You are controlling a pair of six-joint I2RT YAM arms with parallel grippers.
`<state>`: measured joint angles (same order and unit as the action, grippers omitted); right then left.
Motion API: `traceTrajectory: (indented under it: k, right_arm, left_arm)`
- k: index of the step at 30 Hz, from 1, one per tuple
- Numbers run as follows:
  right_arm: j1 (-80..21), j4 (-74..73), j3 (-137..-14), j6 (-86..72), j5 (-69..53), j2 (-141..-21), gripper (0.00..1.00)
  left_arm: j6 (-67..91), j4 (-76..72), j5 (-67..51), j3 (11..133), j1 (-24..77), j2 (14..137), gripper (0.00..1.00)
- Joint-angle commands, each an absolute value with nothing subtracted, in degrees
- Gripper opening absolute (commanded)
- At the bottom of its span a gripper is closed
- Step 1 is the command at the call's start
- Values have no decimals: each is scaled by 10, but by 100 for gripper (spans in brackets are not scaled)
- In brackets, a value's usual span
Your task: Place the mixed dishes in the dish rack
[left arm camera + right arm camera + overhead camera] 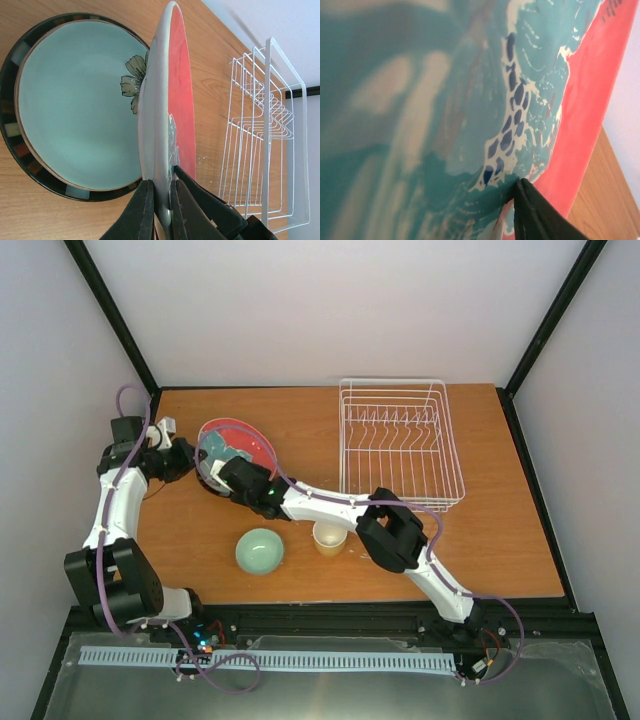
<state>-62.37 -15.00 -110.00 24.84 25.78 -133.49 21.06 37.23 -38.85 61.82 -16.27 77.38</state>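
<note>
We see the left gripper (161, 197) well left of the dish rack (392, 381), jaws pinching the rim of the red plate (180, 100), which stands on edge over the mint-green plate (75, 100). The right gripper (222, 472) is at the red plate's face; we cannot tell its jaws. The bowl (260, 550) and mug (329, 537) sit on the surface, front-left of the dish rack.

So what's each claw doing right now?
Left gripper: closed on the red plate.
Right gripper: at that plate; open or closed cannot be told.
</note>
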Motion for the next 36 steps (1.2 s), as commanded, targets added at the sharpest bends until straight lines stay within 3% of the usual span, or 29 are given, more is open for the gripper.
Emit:
traceTrajectory:
  k: [1, 3, 4, 6, 13, 21, 27, 36]
  right_arm:
    - [-592, -133, -1125, 223, 261, -1337, 30]
    - [-592, -138, -1126, 221, 259, -1336, 8]
    - [-592, -140, -1125, 221, 259, -1335, 3]
    - [-592, -142, -1122, 221, 257, -1333, 3]
    - [-592, -123, -1101, 252, 277, -1312, 3]
    - [-590, -78, -1026, 351, 302, -1241, 3]
    - [-592, -62, -943, 403, 288, -1168, 3]
    - [-629, -51, -913, 448, 287, -1138, 3]
  left_arm:
    - [185, 379, -482, 622, -156, 746, 1]
    - [185, 374, -482, 620, -156, 750, 1]
    - [184, 372, -481, 618, -156, 752, 1]
    - [181, 370, -467, 616, -156, 755, 3]
    - [153, 394, -408, 638, -156, 773, 32]
    - [136, 410, -361, 683, -170, 795, 78]
    - [146, 393, -475, 706, -195, 860, 86]
    - [110, 442, -593, 749, -160, 963, 84]
